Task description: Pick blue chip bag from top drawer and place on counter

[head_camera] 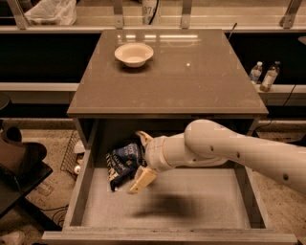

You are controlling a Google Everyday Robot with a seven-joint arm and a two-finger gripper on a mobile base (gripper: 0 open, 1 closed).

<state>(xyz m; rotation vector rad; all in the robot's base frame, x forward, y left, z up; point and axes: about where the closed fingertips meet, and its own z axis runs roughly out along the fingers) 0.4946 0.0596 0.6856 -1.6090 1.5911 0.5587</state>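
The blue chip bag point(123, 162), crumpled dark-blue foil with pale lettering, lies in the back left of the open top drawer point(191, 210). My gripper point(140, 160) reaches in from the right on a white arm and is open, its tan fingers point(141, 179) spread one above the other just at the bag's right edge. The upper finger sits over the bag's top corner, the lower finger well below it at the bag's lower right edge. The counter point(191, 81) above the drawer is glossy grey-brown.
A white bowl point(134, 53) stands on the counter's back left. A white plastic bag point(51, 12) lies on the shelf behind. Two water bottles point(263, 75) stand at the right. A dark chair point(16, 162) and a wire basket point(71, 155) are left of the cabinet.
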